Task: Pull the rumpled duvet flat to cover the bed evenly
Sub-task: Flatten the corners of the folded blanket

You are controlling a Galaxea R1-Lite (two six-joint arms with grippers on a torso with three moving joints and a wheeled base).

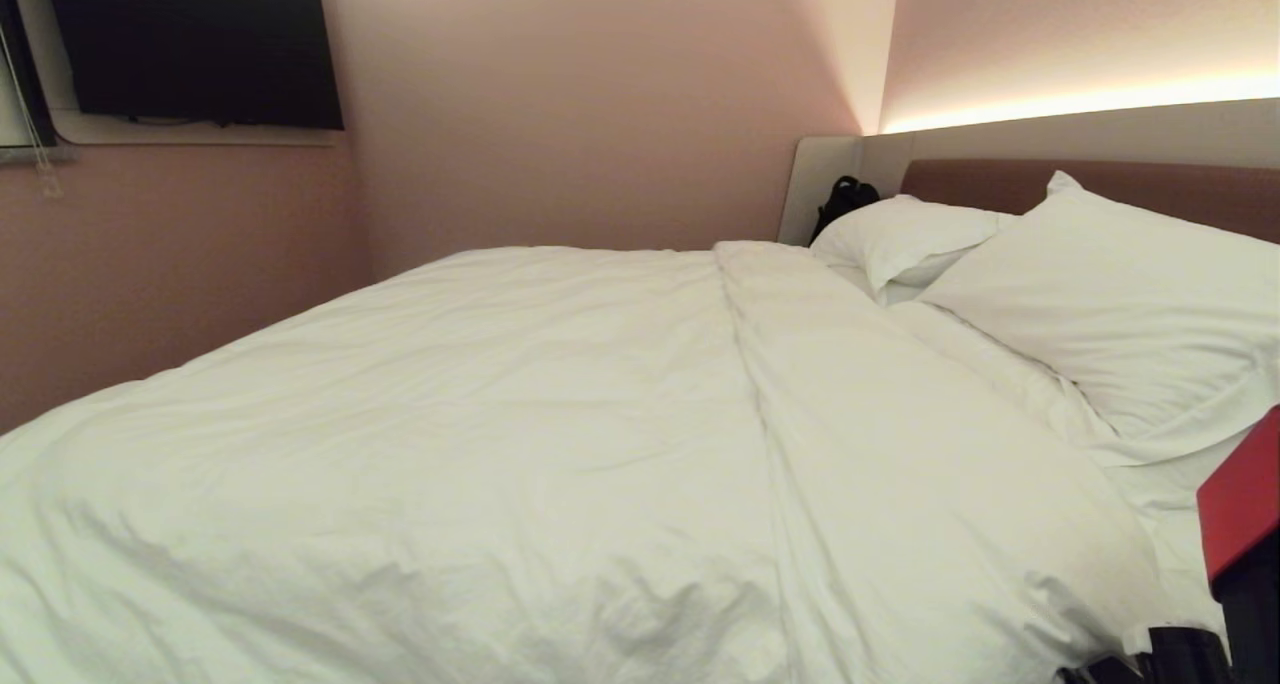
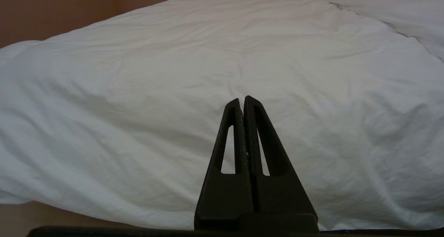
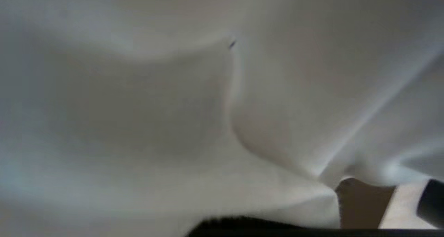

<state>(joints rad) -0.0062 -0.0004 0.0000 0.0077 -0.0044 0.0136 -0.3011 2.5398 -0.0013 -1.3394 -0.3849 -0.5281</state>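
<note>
- The bed [image 1: 1090, 179], headboard at two o'clock, carries the duvet [image 1: 500, 444]; the duvet's long fold runs twelve to six.
- Left gripper [image 2: 244, 100] hangs before the duvet's near edge, fingers pressed together, empty.
- Right gripper is buried in white cloth, clamped tight; its catch is unclear.

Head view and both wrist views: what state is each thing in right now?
Puffy white cotton duvet: rumpled, folded ridge down its middle.
Two rectangular white pillows: propped against the headboard.
Wall-mounted black television: off.
Left end effector: shut, empty.
Right end effector: shut, buried in cloth.
</note>
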